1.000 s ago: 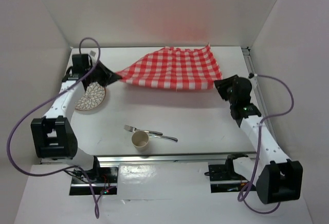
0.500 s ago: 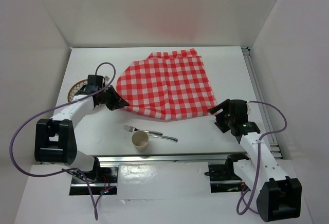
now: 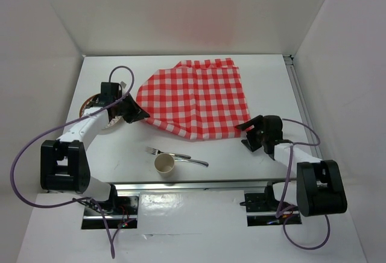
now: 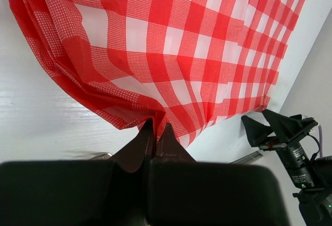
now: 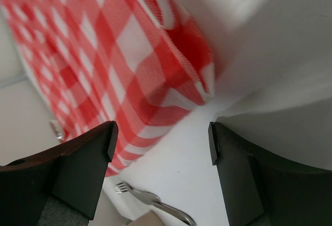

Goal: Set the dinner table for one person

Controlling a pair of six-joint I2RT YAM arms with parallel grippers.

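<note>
A red-and-white checked cloth (image 3: 196,97) lies spread on the white dinner table (image 3: 241,154). My left gripper (image 3: 142,114) is shut on the cloth's near-left corner (image 4: 155,113), pinching a fold of it. My right gripper (image 3: 243,134) is open and empty just beside the cloth's near-right corner (image 5: 171,99). A fork (image 3: 158,152) and a spoon (image 3: 194,161) lie near the front edge, with a beige cup (image 3: 164,164) touching them. A patterned plate (image 3: 96,103) sits at the left, mostly hidden under my left arm.
White walls close in the table on the left, back and right. A metal rail (image 3: 199,184) runs along the front edge. The right arm (image 4: 290,143) shows in the left wrist view. The fork also shows in the right wrist view (image 5: 129,189).
The cloth was dragged toward the front and laid flat. My right gripper let go of its corner and opened. My left gripper moved slightly toward the front and down, still holding its corner.
</note>
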